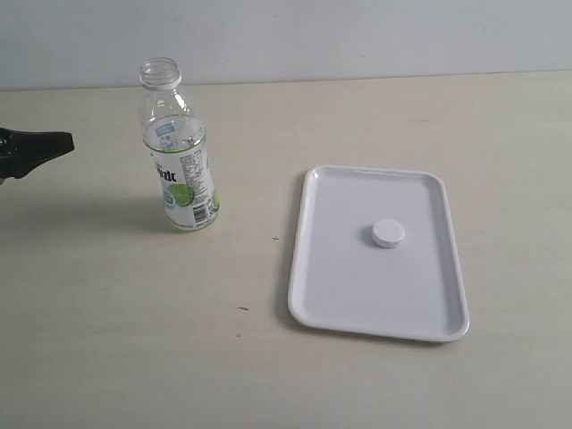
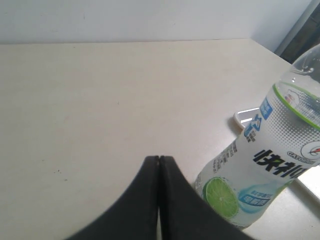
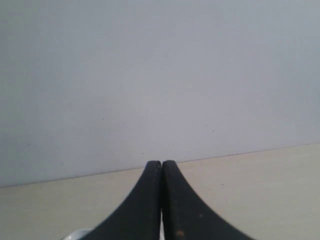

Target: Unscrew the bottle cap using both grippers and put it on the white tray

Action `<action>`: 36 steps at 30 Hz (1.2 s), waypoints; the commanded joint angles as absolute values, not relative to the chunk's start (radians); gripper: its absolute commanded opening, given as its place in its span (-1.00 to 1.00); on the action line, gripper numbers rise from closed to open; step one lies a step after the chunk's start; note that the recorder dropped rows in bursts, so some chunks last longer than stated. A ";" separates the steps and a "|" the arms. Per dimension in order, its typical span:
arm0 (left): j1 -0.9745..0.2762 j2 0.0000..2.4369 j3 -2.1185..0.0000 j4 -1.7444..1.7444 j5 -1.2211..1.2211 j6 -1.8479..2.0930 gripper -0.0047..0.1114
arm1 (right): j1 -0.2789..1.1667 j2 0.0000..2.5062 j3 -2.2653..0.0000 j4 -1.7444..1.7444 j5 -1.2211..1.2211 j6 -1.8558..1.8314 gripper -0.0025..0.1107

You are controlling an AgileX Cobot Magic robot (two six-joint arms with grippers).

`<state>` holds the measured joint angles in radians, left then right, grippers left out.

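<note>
Black left pincer (image 2: 159, 159) and right pincer (image 3: 161, 163), jaws pressed together, both empty (bottle (image 2: 260, 165) near the left).

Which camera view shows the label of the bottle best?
The left wrist view: the bottle is close, so its lime picture and lettering are large. The exterior view shows the whole bottle, but the label is small. The right wrist view lacks it.

Clear plastic bottle (image 1: 179, 152), glossy white tray (image 1: 340, 295), white plastic cap (image 1: 388, 233), matt beige table (image 1: 134, 340)
</note>
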<state>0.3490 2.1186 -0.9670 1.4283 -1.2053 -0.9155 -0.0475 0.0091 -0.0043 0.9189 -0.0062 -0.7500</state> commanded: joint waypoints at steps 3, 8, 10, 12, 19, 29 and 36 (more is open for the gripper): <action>0.349 2.107 -0.967 1.429 -1.221 -0.921 -0.92 | -0.058 0.000 0.000 0.895 0.009 -0.766 -0.96; 0.349 2.107 -0.967 1.429 -1.221 -0.921 -0.92 | -0.058 0.000 0.000 0.879 0.006 -0.766 -0.96; 0.349 2.107 -0.967 1.429 -1.221 -0.921 -0.92 | -0.058 0.000 0.000 0.879 0.006 -0.758 -0.96; 0.349 2.107 -0.967 1.429 -1.221 -0.921 -0.92 | -0.058 0.000 0.000 0.881 0.014 -0.756 -0.96; 0.349 2.107 -0.967 1.429 -1.221 -0.921 -0.92 | -0.058 0.000 0.000 0.360 0.051 -0.272 -0.96; 0.349 2.107 -0.967 1.429 -1.221 -0.921 -0.92 | -0.058 0.000 0.000 0.128 0.139 -0.020 -0.96; 0.349 2.107 -0.967 1.429 -1.221 -0.921 -0.92 | -0.058 0.000 0.000 0.128 0.139 -0.020 -0.96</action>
